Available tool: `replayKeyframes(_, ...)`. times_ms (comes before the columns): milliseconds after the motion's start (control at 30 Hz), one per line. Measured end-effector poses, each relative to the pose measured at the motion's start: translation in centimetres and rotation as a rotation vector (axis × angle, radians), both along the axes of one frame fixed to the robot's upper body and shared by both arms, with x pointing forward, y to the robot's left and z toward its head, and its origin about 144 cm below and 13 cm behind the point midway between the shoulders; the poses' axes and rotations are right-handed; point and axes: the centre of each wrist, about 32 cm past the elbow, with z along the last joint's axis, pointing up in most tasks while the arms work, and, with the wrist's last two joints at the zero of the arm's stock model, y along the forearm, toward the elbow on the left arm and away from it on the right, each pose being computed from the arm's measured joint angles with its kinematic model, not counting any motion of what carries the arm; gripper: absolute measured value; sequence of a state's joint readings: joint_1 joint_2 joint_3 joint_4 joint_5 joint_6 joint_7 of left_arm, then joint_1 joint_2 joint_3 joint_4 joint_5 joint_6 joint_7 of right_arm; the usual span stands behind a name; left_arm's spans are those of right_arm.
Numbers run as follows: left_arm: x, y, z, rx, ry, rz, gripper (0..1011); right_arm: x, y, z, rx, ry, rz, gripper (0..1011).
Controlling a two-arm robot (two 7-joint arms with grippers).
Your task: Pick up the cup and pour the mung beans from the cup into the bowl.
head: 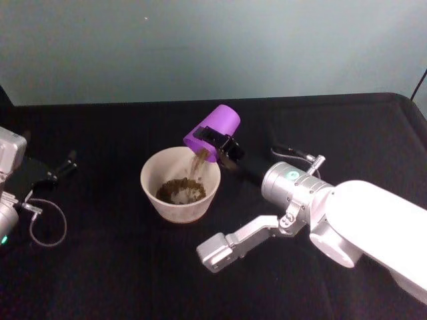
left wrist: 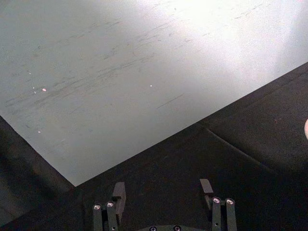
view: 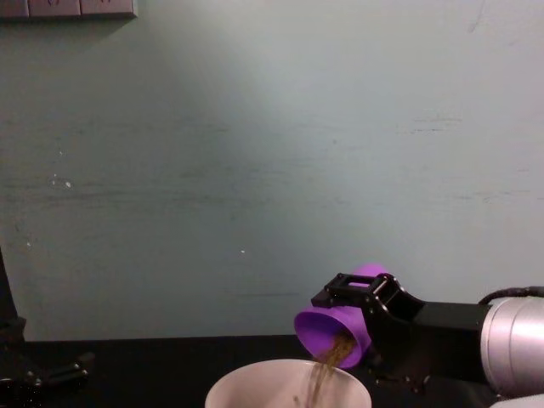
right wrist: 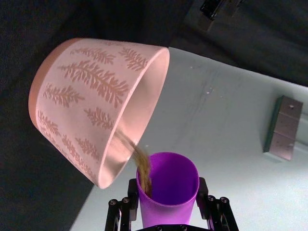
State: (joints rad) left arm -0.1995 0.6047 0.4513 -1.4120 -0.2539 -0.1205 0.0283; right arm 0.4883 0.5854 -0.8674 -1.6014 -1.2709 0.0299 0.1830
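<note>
My right gripper (head: 217, 145) is shut on the purple cup (head: 213, 132) and holds it tipped over the bowl (head: 164, 205) near the table's middle. A brown stream of mung beans (head: 198, 163) runs from the cup's mouth into the bowl, where a heap lies on the bottom. In the right wrist view the cup (right wrist: 168, 195) sits between the fingers (right wrist: 204, 191), and beans fall toward the leaf-patterned bowl (right wrist: 91, 106). The chest view shows the tilted cup (view: 340, 327) above the bowl's rim (view: 255, 374). My left gripper (left wrist: 163, 190) is open over the black table, parked at the left.
A black cloth covers the table (head: 120, 280). Cables (head: 47, 230) lie by my left arm (head: 10, 160) at the left edge. A pale green wall (head: 213, 47) stands behind the table. My right arm's white housing (head: 360, 227) fills the front right.
</note>
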Motion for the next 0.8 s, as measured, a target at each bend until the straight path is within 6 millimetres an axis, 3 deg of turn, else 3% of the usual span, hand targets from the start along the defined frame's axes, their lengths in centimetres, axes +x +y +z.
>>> replayKeyframes(800, 0.0, 0.0, 0.0, 0.0, 0.0, 0.0, 1000, -0.41, -0.1, -0.15, -0.173, -0.173, 0.041, 720)
